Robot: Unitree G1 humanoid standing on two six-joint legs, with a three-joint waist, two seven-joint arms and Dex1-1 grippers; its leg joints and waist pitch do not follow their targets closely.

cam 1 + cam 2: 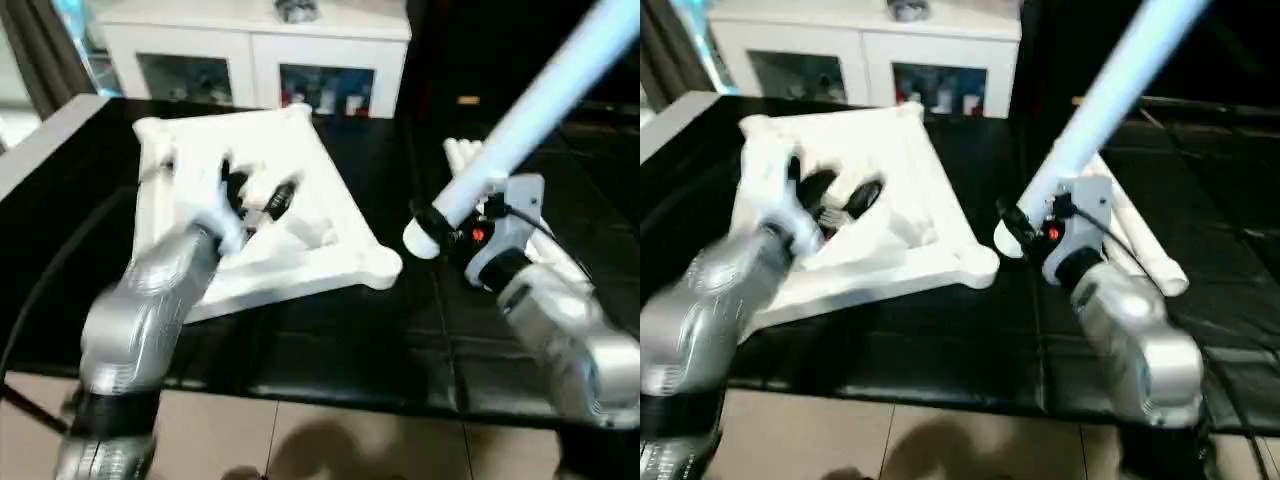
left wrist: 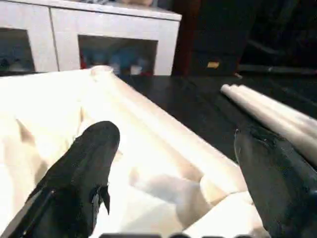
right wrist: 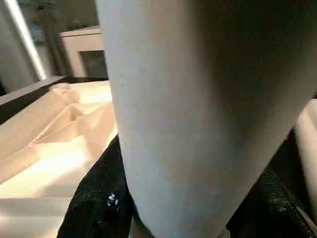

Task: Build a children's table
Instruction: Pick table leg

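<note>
The right pincer [image 1: 440, 228] squeezes a white leg [image 1: 530, 105], slanting toward the upper right. The left pincer [image 2: 173, 163] is spread wide over the upside-down children's table [image 1: 300, 190], left of middle.

White glass-door cabinet [image 1: 255, 50] behind black table [image 1: 330, 340]

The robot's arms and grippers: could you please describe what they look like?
Both forearms are rounded silver shells, the left arm and the right arm. Each ends in a gripper with two black fingers. The right wrist carries a white block with a small red light and a thin black cable.
</note>
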